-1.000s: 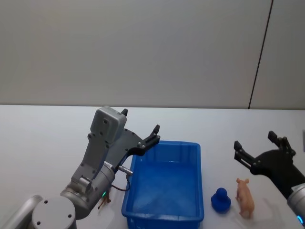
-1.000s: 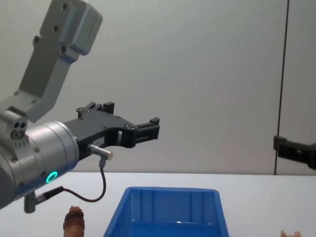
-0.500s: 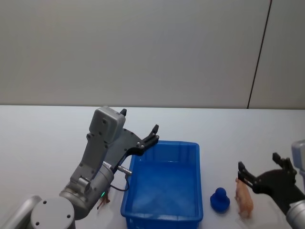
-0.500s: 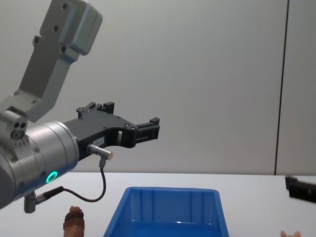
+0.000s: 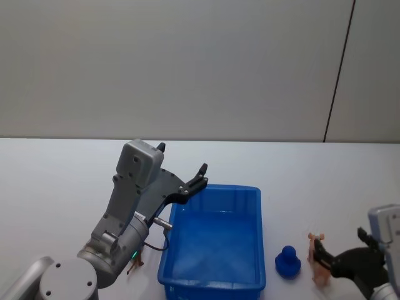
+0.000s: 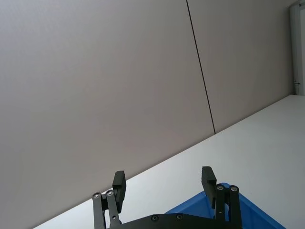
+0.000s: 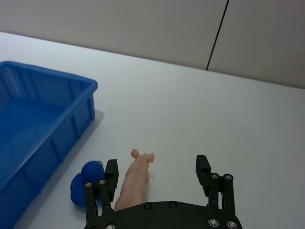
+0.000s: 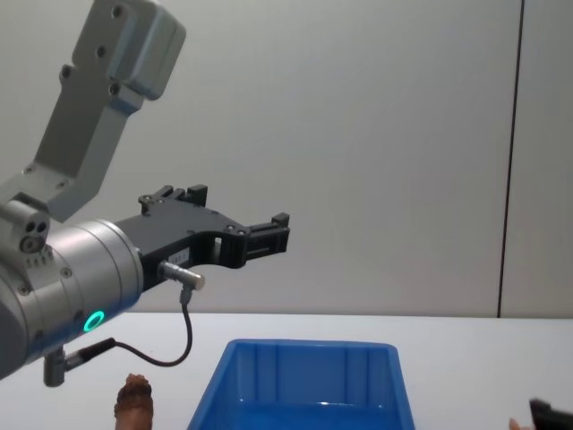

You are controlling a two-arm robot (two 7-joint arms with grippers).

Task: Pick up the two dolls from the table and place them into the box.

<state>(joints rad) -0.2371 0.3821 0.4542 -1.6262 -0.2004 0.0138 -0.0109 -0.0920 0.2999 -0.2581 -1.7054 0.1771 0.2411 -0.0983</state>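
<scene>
The blue box (image 5: pixel 167 259) sits in front of me. A rounded blue doll (image 5: pixel 288 263) stands on the table to the right of the box, also seen in the right wrist view (image 7: pixel 84 189). A brown doll (image 8: pixel 134 403) stands left of the box, partly behind my left arm. Beside the blue doll lies a pale pink animal figure (image 7: pixel 135 180). My right gripper (image 7: pixel 157 171) is open and low over the pink figure, which lies between its fingers. My left gripper (image 6: pixel 163 181) is open with nothing in it, held in the air above the box's far left corner.
The white table (image 5: pixel 56 181) runs wide on both sides of the box, with a grey wall behind it. My left arm's grey housing (image 5: pixel 139 164) rises over the table left of the box.
My right gripper has come down and toward me, from behind the pink figure to around it. The left arm, the box and the dolls have not moved.
</scene>
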